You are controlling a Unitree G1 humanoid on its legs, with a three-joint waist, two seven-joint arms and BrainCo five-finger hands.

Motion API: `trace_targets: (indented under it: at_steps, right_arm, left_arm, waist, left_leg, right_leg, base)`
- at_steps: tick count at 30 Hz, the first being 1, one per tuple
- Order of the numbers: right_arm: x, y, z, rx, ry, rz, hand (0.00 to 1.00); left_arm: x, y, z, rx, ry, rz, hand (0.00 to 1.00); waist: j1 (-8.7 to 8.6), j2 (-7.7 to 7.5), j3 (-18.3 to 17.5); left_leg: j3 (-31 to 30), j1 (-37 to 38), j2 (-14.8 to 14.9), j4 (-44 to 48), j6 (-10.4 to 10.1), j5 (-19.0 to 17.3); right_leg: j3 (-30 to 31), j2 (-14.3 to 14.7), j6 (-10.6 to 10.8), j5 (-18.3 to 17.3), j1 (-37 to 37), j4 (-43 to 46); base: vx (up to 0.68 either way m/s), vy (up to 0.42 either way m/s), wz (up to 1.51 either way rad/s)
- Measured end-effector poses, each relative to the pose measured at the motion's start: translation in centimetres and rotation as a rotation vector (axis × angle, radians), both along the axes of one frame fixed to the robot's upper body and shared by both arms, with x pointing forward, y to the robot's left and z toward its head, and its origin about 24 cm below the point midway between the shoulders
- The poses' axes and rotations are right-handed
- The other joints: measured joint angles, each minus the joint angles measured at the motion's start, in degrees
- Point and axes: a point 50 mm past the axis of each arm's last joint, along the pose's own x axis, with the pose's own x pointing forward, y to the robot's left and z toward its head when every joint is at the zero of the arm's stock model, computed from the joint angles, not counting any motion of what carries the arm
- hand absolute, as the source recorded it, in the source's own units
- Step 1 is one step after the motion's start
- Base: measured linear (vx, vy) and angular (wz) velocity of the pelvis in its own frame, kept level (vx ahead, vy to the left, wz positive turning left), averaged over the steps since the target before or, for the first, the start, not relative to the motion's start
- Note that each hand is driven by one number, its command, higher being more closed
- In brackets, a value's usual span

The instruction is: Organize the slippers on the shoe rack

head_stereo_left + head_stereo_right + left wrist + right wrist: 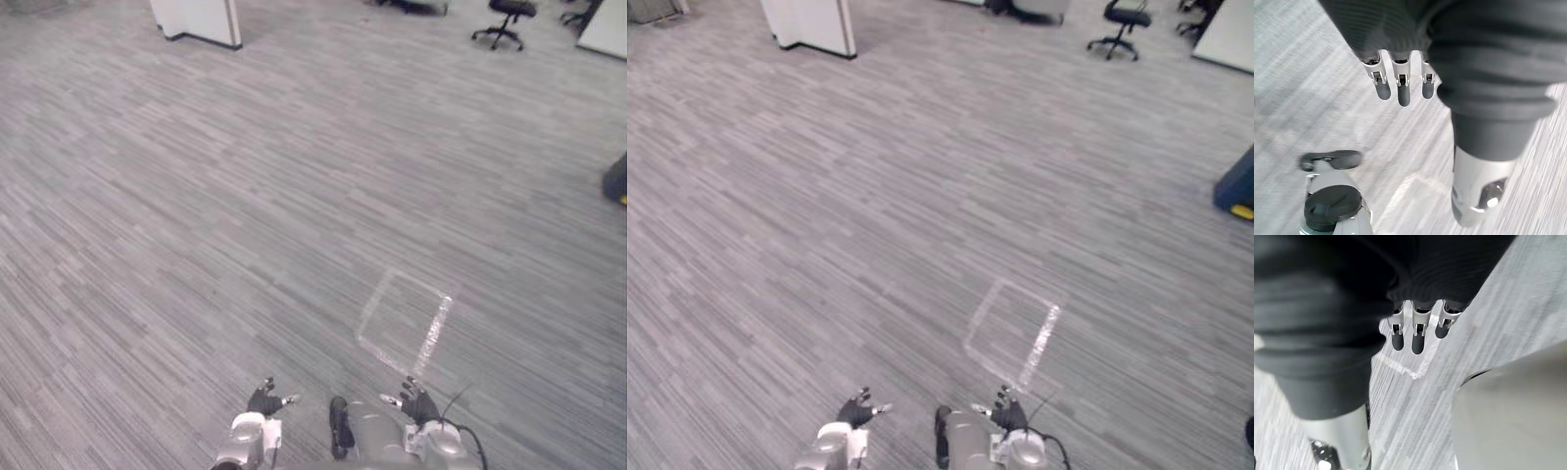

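Observation:
My left hand (265, 399) hangs low at the bottom edge of the eye views, over grey striped carpet. Its fingers (1403, 90) are straight and relaxed, with nothing between them and the thumb. My right hand (419, 403) hangs a little to its right, at the same height. Its fingers (1418, 335) are also relaxed and hold nothing. Beneath both hands lies bare carpet.
A square outline of pale tape (404, 323) marks the carpet just ahead of my right hand. A white partition base (201, 20) stands far back on the left. A black office chair (507, 22) is at the far right. A dark blue object (1236, 186) sits at the right edge.

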Motion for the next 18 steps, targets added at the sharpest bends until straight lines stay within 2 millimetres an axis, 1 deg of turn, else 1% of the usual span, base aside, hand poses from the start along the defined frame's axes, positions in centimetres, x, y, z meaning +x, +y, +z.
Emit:
trace_targets:
  at_steps: [1,2,3,4,5,6,7,8,9,10,11,12,13,14,15,16,17,18]
  right_arm:
    - [0.2,0.2,0.1,-0.002,-0.010,0.022,0.00]
    - [0.2,0.2,0.2,-0.002,-0.010,0.022,0.00]
    - [0.2,0.4,0.1,0.005,-0.004,0.020,0.00]
    - [0.0,0.8,0.0,0.011,0.007,0.026,0.00]
    - [0.0,1.0,-0.1,0.013,0.010,0.030,0.00]
    - [-0.2,1.3,-0.2,0.018,0.016,0.042,0.00]
    - [-0.1,1.7,-0.2,0.026,0.013,0.042,0.00]
    - [-0.1,1.9,-0.2,0.034,0.012,0.035,0.00]
    - [-0.1,1.9,-0.2,0.036,0.013,0.032,0.00]
    - [-0.1,1.9,-0.2,0.038,0.015,0.030,0.00]
    - [-0.4,1.9,-0.3,0.038,0.024,0.027,0.00]
    - [-0.6,1.8,-0.5,0.033,0.034,0.027,0.00]
    - [-0.7,1.7,-0.5,0.030,0.040,0.028,0.00]
    - [-1.4,1.6,-0.9,0.027,0.074,0.027,0.00]
    - [-2.1,2.0,-1.3,0.040,0.108,0.026,0.00]
    - [-2.2,2.3,-1.4,0.049,0.110,0.028,0.00]
    - [-2.3,2.6,-1.4,0.055,0.116,0.035,0.00]
    - [-2.3,2.7,-1.4,0.057,0.117,0.049,0.00]
  left_arm:
    - [-0.2,0.8,0.0,0.001,-0.002,0.057,0.00]
    - [-0.4,1.0,0.0,0.002,-0.001,0.071,0.00]
    - [-0.9,1.5,-0.2,0.003,0.006,0.098,0.00]
    - [-1.1,2.0,-0.1,0.016,-0.003,0.104,0.00]
    - [-1.0,2.1,0.0,0.019,-0.008,0.104,0.00]
    - [-1.0,2.3,0.1,0.022,-0.016,0.107,0.00]
    - [-0.9,2.5,0.1,0.021,-0.021,0.118,0.00]
    - [-0.8,2.5,0.2,0.022,-0.025,0.118,0.00]
    - [-0.7,2.4,0.3,0.020,-0.033,0.119,0.00]
    - [-0.7,2.4,0.3,0.019,-0.036,0.116,0.00]
    - [-0.6,2.2,0.3,0.018,-0.041,0.104,0.00]
    - [-0.7,1.8,0.3,0.019,-0.042,0.082,0.00]
    - [-0.8,1.7,0.3,0.018,-0.041,0.074,0.00]
    - [-1.0,1.3,0.2,0.015,-0.033,0.059,0.00]
    - [-1.4,2.0,-0.1,0.032,-0.013,0.058,0.00]
    - [-1.5,2.2,-0.2,0.037,-0.004,0.057,0.00]
    - [-1.5,2.5,-0.2,0.045,-0.004,0.056,0.00]
    - [-1.7,2.6,-0.2,0.048,0.003,0.055,0.00]
  waist:
    - [0.77,0.34,-0.01]
    - [1.01,0.57,0.12]
    - [2.36,0.88,0.14]
    - [3.55,0.04,0.39]
    - [3.90,-0.29,0.31]
    - [4.31,-0.64,0.26]
    - [4.44,-0.67,0.23]
    - [4.55,-0.93,0.15]
    - [4.60,-1.04,0.09]
    - [4.68,-1.22,0.09]
    - [4.80,-1.51,-0.47]
    - [4.97,-1.01,-0.94]
    - [5.06,-0.74,-1.34]
    - [5.55,-0.86,-2.66]
    - [5.59,-2.77,-4.77]
    - [5.61,-3.66,-5.20]
    - [5.72,-4.75,-5.40]
    - [5.33,-4.92,-5.59]
  left_leg:
    - [0.19,-6.91,2.74,14.90,-2.45,5.68]
    - [0.52,-8.62,3.53,18.75,-2.30,5.48]
    - [1.50,-12.85,5.80,27.25,-1.10,3.88]
    - [2.56,-15.55,6.75,30.11,-0.31,1.64]
    - [3.30,-16.27,6.94,30.08,-0.04,0.99]
    - [4.43,-17.66,7.27,28.66,0.45,-0.48]
    - [5.57,-20.42,7.29,23.58,1.55,-3.71]
    - [5.85,-21.73,6.66,15.30,1.99,-5.41]
    - [5.06,-22.44,5.65,8.52,1.83,-5.82]
    - [3.40,-22.98,4.44,3.68,1.77,-5.78]
    - [-1.08,-23.44,2.02,-4.71,1.29,-5.24]
    - [-7.89,-24.09,0.73,-14.09,0.13,-3.76]
    - [-9.36,-24.66,0.69,-15.63,-0.60,-2.67]
    - [-9.26,-24.28,0.02,-14.18,-2.76,1.73]
    - [-5.65,-23.70,-0.86,-12.70,-0.99,-0.08]
    - [-3.56,-22.97,-0.88,-12.04,-0.86,0.07]
    - [0.21,-21.20,-0.65,-11.49,0.04,-0.47]
    - [2.18,-18.88,-0.36,-11.50,0.42,-0.69]
  right_leg:
    - [1.71,1.58,-0.52,-1.90,3.96,-3.51]
    - [2.75,2.61,-0.60,-2.09,4.99,-4.39]
    - [6.08,4.66,-1.66,-2.81,8.77,-6.68]
    - [9.69,5.35,-1.97,-3.32,12.80,-9.07]
    - [11.06,5.37,-2.02,-3.46,14.03,-9.69]
    - [13.64,5.20,-2.08,-3.56,16.42,-10.82]
    - [17.28,4.54,-1.96,-3.67,19.84,-13.06]
    - [20.73,3.32,-1.28,-4.08,21.64,-14.31]
    - [22.84,2.38,-0.98,-4.53,22.64,-14.86]
    - [24.29,1.51,-0.66,-5.17,23.34,-15.15]
    - [26.80,0.08,0.14,-6.57,23.68,-15.38]
    - [30.38,-0.86,1.13,-8.70,24.28,-15.14]
    - [31.56,-1.02,1.63,-9.74,24.32,-14.79]
    - [34.68,-1.82,2.62,-11.46,24.05,-13.00]
    - [36.92,-3.15,2.92,-11.22,21.83,-8.18]
    - [37.56,-3.47,3.53,-10.80,20.65,-5.35]
    - [38.98,-3.49,5.24,-8.96,18.28,-0.87]
    - [38.65,-3.41,6.74,-5.60,17.49,1.87]
  base:
    - [0.68,-0.179,-0.38]
    - [0.65,-0.121,-1.08]
    - [0.49,-0.032,-1.39]
    - [0.48,-0.004,-1.48]
    - [0.49,0.042,-1.29]
    - [0.49,0.083,-1.39]
    - [0.57,0.150,-1.77]
    - [0.56,0.227,-1.72]
    - [0.36,0.181,-1.29]
    - [0.37,0.222,-1.14]
    - [0.50,0.337,-1.39]
    - [0.50,0.337,-1.36]
    - [0.56,0.413,-1.40]
    - [0.60,0.448,-1.26]
    - [0.71,0.525,-1.23]
    - [0.57,0.400,-1.18]
    - [0.39,0.280,-1.10]
    - [0.53,0.359,-1.60]
